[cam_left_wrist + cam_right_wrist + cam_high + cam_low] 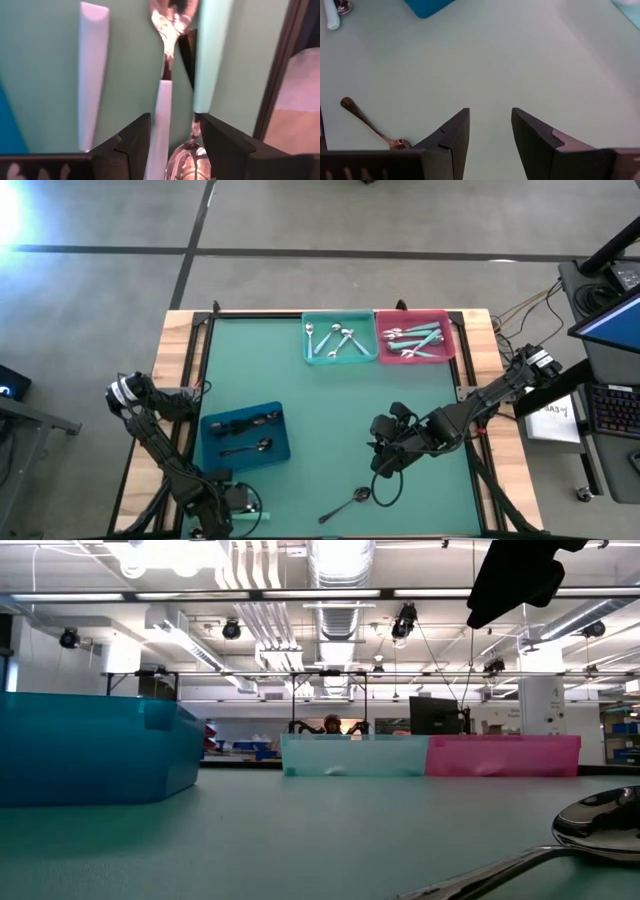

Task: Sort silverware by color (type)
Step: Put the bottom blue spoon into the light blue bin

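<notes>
My left gripper [238,500] [172,142] is open and low at the table's near edge, below the blue bin. Its fingers stand on either side of a pale white-blue spoon handle [161,120]. A mint-handled spoon and another pale handle lie beside that one. My right gripper [385,455] [490,132] is open above the table's middle right and holds nothing. A dark spoon [346,502] [370,127] [600,825] lies flat on the table near it, toward the near edge.
The blue bin [245,433] [90,745] on the left holds dark spoons. At the far edge, the teal bin [340,338] [355,755] holds silver spoons, and the pink bin [414,337] [505,755] next to it holds mint-handled ones. Green table lies bare between the bins.
</notes>
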{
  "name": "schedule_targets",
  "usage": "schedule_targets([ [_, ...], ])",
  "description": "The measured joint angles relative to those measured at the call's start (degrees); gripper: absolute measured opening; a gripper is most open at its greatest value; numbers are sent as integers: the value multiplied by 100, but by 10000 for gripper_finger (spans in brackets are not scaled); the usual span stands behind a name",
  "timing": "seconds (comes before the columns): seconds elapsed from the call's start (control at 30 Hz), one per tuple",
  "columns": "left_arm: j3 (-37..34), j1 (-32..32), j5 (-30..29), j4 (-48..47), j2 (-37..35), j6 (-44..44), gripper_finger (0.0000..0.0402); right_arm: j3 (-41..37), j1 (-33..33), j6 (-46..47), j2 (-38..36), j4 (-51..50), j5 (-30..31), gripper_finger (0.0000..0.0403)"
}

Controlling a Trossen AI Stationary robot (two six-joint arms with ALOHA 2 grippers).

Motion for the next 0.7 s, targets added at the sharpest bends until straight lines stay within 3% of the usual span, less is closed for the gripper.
schedule_targets([
  [0.7,-38,28,-156,-238,-55,116,153,0,-1,0,0,1,0,137],
])
